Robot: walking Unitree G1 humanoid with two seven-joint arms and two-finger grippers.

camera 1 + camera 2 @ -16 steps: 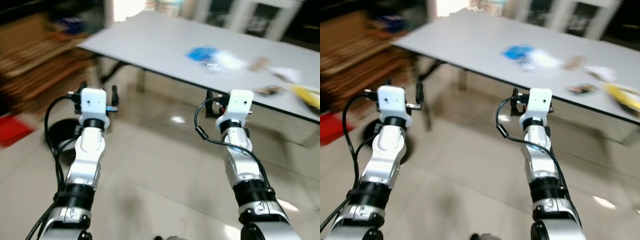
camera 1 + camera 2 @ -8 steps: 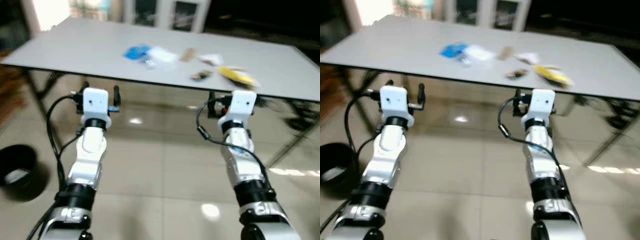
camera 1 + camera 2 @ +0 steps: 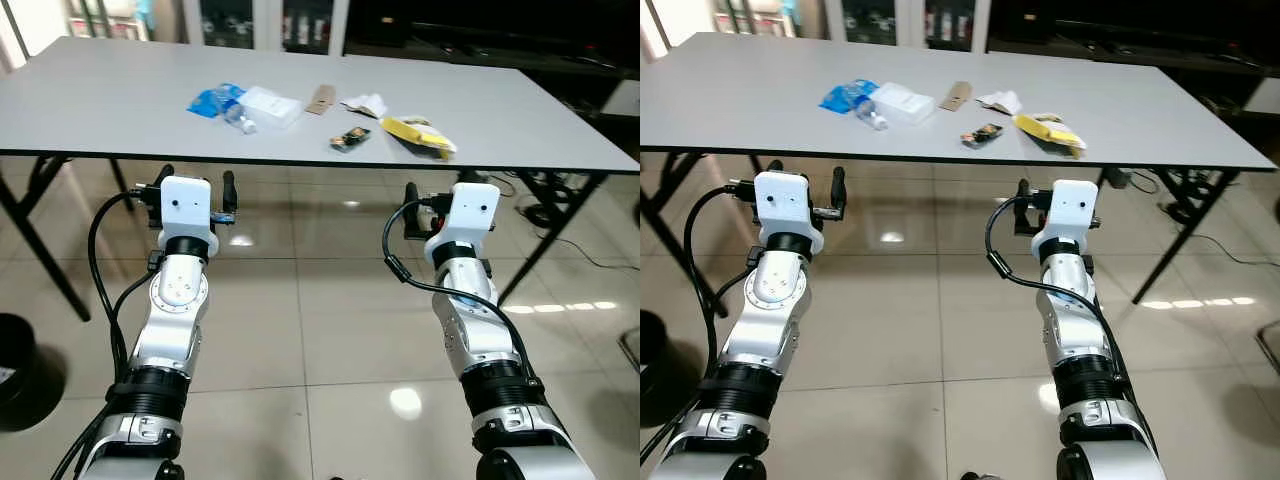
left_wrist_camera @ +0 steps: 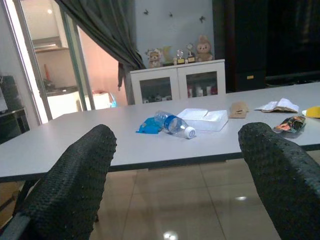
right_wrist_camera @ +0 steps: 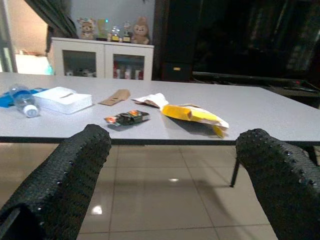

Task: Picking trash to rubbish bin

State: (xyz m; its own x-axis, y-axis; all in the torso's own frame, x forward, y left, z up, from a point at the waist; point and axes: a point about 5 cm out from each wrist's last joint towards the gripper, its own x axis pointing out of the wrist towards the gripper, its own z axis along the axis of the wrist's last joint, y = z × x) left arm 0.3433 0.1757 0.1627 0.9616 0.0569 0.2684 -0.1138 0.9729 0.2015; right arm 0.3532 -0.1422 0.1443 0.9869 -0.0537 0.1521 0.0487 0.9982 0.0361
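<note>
trash waiting on the bench, both hands empty

trash is what we are after, and neither hand has any of it. our left hand [image 4: 175,185] is raised in front of us with its two black fingers spread wide, nothing between them; our right hand [image 5: 170,185] is the same, fingers wide apart and bare. both hang short of the bench [image 3: 120,110], higher than its near edge.

out past the hands, the litter lies in a loose row across the top: a blue wrapper [image 3: 207,100] touching a plastic bottle [image 3: 238,117], a white packet [image 3: 270,105] just beside them, a strip of brown card [image 3: 321,97], a crumpled white paper [image 3: 366,104], a small dark wrapper [image 3: 349,139] nearest the edge, and a yellow wrapper [image 3: 420,136]. a dark bin [image 3: 18,370] sits on the floor well off to our left.

we judge this the approach step, before any pick. next we need to close in, bring a hand over the bench top and settle on one piece; the yellow wrapper looks nearest our right hand.
</note>
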